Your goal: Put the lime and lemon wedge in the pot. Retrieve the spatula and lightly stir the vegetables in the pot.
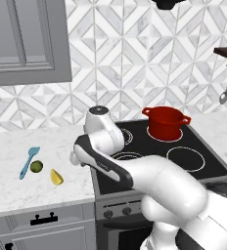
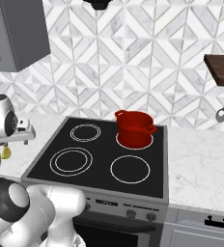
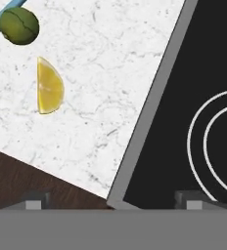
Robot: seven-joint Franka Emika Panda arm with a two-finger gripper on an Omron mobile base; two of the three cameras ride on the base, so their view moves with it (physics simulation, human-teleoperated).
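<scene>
Glossy red pot (image 1: 165,122), marble counter (image 1: 17,180)

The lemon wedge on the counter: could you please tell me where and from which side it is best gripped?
Probably from straight above, across its thick middle. The lemon wedge lies on the marble counter, clear of the lime, so open fingers could close on its straight edge and curved rind.

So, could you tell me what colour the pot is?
Red; the pot shows best in the right base view.

Bright, even rendered light; soft faint shadows, no glare, slight pixelation.
</scene>
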